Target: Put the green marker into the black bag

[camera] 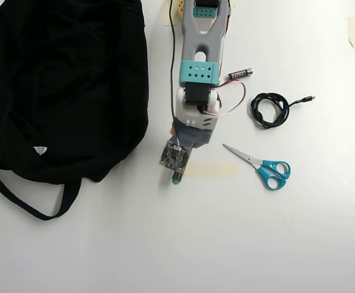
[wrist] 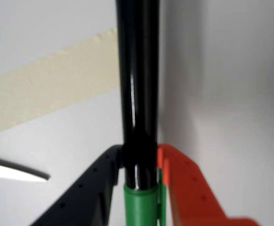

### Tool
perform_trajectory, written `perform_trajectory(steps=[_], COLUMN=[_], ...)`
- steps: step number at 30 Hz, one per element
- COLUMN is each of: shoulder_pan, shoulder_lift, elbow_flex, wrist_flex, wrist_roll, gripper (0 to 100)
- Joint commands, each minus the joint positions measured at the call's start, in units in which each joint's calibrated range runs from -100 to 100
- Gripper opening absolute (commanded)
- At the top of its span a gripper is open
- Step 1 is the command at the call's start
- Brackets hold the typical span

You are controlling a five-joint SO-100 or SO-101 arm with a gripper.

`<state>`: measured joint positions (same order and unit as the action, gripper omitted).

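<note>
In the wrist view my gripper (wrist: 139,157) is shut on the green marker (wrist: 137,94). Its black finger (wrist: 87,193) is on the left and its orange finger (wrist: 186,188) on the right. The black barrel runs up the frame and the green cap (wrist: 140,205) sits low between the fingers. In the overhead view my gripper (camera: 177,168) points down the frame at the table's middle. Only a green end of the marker (camera: 175,180) shows below the wrist board. The black bag (camera: 61,85) lies to the left, its edge a short way from my gripper, with its strap (camera: 24,198) and white tag (camera: 40,150).
A strip of beige tape (camera: 209,170) lies just right of my gripper and shows in the wrist view (wrist: 47,89). Blue-handled scissors (camera: 259,165), a coiled black cable (camera: 270,108) and a small battery (camera: 240,73) lie to the right. A scissor blade (wrist: 14,170) shows at the wrist view's left.
</note>
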<state>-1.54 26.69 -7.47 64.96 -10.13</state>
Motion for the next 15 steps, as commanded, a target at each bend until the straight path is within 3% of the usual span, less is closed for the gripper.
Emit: perform_trajectory(steps=[1,15], shoulder_pan=[0.2,-0.3], shoulder_lift=[-5.8,-9.3], elbow_flex=[-2.1,-2.1], wrist_flex=[1.0,3.4], wrist_roll=[0.4,5.7], gripper=[2,2])
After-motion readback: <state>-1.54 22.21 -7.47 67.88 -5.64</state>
